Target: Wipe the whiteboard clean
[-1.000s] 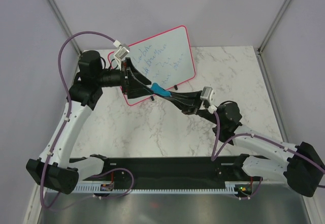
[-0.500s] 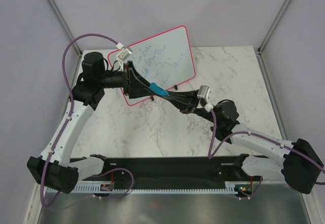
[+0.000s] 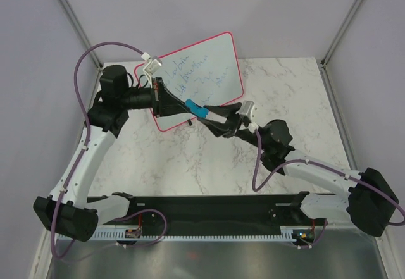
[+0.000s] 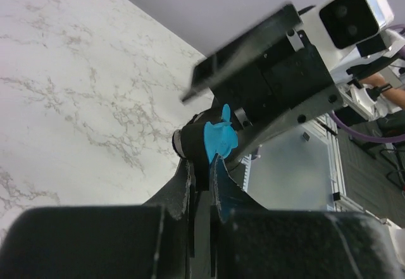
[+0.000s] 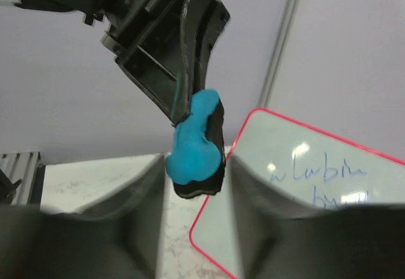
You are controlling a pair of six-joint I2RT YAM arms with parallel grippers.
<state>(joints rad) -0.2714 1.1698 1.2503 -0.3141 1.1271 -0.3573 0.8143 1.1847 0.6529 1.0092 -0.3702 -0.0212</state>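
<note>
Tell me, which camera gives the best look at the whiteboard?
The top external view. There the whiteboard shows nearly whole, with its pink-red frame and blue handwriting; only its lower left part is covered. The right wrist view catches just one end with a few blue words. The left wrist view shows none of it.

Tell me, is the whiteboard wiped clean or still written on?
Written on. Lines of blue handwriting cross the whiteboard in the top view, and the right wrist view shows more of it.
</note>
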